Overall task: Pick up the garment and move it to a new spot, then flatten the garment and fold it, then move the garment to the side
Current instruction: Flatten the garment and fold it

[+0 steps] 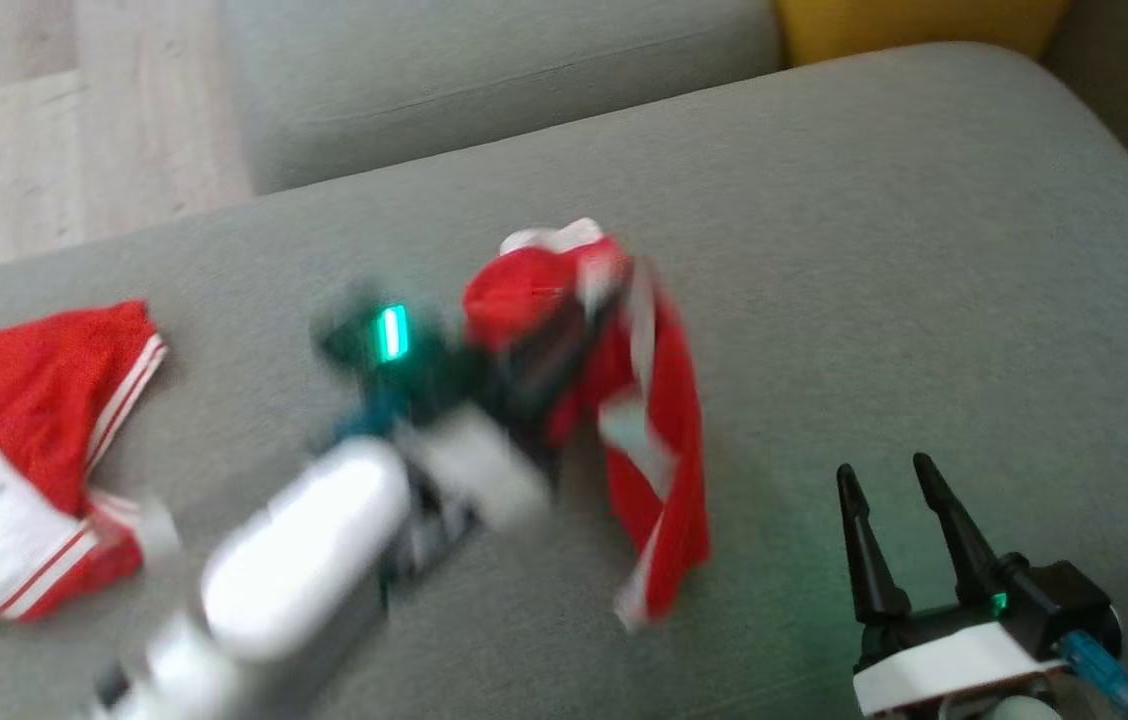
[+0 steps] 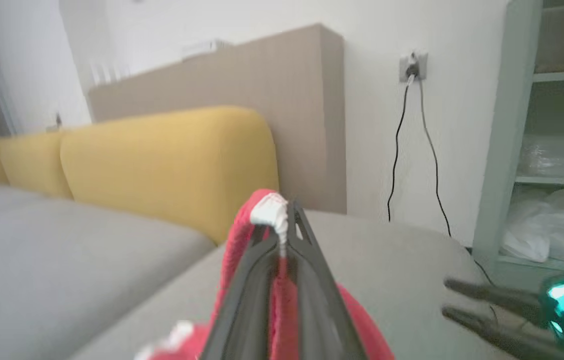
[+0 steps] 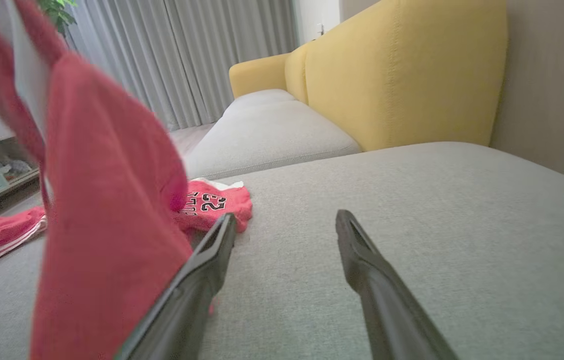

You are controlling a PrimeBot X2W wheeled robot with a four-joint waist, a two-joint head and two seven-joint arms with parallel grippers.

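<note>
Left gripper [image 2: 286,212] pressed together, pinching red-and-white garment [image 1: 664,420]. Garment hangs lifted over the middle of the grey sofa seat [image 1: 924,250]. Right gripper [image 1: 889,475] spread, near right. Red fabric [image 3: 212,205] of the garment reads "23"; adjacent letters unclear.

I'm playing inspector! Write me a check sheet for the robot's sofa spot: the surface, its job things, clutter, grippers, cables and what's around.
Surface: grey sofa cushion, smooth.
Job's things: red garment with white trim, lifted off the cushion, hanging from the left gripper.
Clutter: red white-striped garment lying at the cushion's left.
Grippers: left gripper shut on the garment's white trim; right gripper open, empty, over the cushion.
Cables: black cables hanging from a wall socket.
Surroundings: yellow backrest, grey curtains, pale green shelves, wood floor.
</note>
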